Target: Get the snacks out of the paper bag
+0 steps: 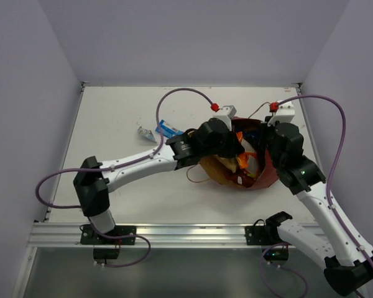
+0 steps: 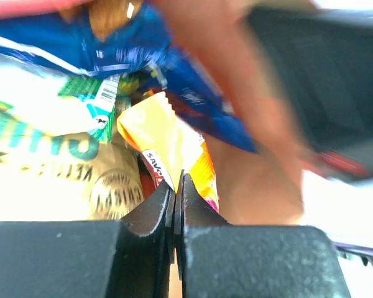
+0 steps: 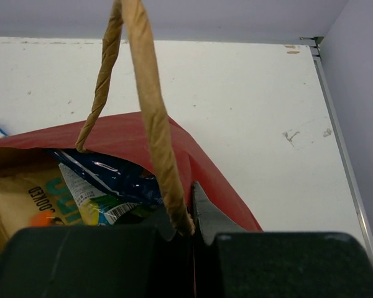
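left of centre in the overhead view, a small silvery crinkled packet (image 1: 144,132) and a flat blue snack packet (image 1: 168,129) lie on the white table (image 1: 112,112). right of centre stands the tall brown-and-red paper bag (image 1: 268,171). the left gripper (image 2: 177,183) is inside it, pinched shut on a small orange foil packet (image 2: 165,139) beside a tan bag with teal print (image 2: 43,167). the right gripper (image 3: 189,226) is clamped on the twisted-paper loop handle (image 3: 146,81).

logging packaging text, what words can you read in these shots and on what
"KETTLE": tan bag, upside down.
"COOKED": same bag, right wrist view, upside down.
"SAVO", cut off: orange pack.
Big teal letters, round seal, barcode: cropped or blurred, unreadable.
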Robot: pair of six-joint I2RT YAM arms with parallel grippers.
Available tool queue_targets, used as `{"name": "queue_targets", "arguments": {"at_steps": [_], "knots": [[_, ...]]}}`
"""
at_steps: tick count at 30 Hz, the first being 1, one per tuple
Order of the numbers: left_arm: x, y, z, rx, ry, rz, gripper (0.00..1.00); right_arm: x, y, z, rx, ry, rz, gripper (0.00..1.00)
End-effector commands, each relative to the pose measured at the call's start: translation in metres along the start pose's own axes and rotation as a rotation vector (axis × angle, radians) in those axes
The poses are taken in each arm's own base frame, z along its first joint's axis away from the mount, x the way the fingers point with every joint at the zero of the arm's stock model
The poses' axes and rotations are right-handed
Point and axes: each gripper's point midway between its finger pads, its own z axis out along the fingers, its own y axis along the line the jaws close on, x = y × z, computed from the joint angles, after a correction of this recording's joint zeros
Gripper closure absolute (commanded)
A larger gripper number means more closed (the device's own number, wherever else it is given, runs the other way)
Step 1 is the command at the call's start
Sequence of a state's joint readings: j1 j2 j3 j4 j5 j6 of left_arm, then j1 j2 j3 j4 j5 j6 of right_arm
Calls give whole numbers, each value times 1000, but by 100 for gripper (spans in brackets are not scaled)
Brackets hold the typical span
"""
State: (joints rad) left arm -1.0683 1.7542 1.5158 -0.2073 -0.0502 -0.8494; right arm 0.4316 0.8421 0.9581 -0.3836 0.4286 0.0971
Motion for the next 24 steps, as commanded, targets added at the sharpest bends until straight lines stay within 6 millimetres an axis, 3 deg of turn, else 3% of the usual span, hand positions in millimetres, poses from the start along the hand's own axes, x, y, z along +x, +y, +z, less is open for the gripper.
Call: {"name": "queue_targets", "arguments": {"at_steps": [1, 4, 5, 7, 8, 10, 11, 13, 14, 16, 18, 19, 20, 24], "knots": [[-64, -36, -68, 85, -153, 67, 100, -27, -15, -3, 86, -107, 59, 100], [-96, -31, -117, 90, -214, 76, 100, -26, -21, -3, 119, -103, 54, 100], [-112, -10, -126, 49, -230, 64, 100, -26, -22, -3, 125, -105, 53, 100], [-131, 13, -146, 1, -268, 78, 100, -25, -23, -4, 127, -101, 51, 100], [-150, 35, -168, -59, -323, 75, 100, -23, -23, -3, 129, -96, 49, 100], [-167, 65, -189, -145, -376, 97, 100, -22, -23, -4, 128, -94, 54, 100], [-188, 89, -214, -200, -446, 81, 100, -21, -22, -4, 125, -88, 52, 100], [-198, 121, -236, -278, -501, 74, 100, -20, -20, -4, 113, -85, 58, 100], [-213, 151, -251, -348, -553, 51, 100, -20, -20, -4, 110, -83, 57, 100], [-214, 191, -261, -427, -570, 37, 100, -20, -18, -5, 96, -83, 59, 100], [-231, 233, -279, -501, -651, 19, 100, -21, -16, -5, 87, -83, 57, 100], [-230, 249, -276, -502, -646, 12, 100, -22, -14, -5, 76, -84, 58, 100], [-232, 281, -283, -537, -684, -12, 100, -22, -13, -5, 70, -82, 56, 100], [-224, 351, -280, -536, -761, -86, 100, -22, -8, -4, 44, -81, 53, 100]]}}
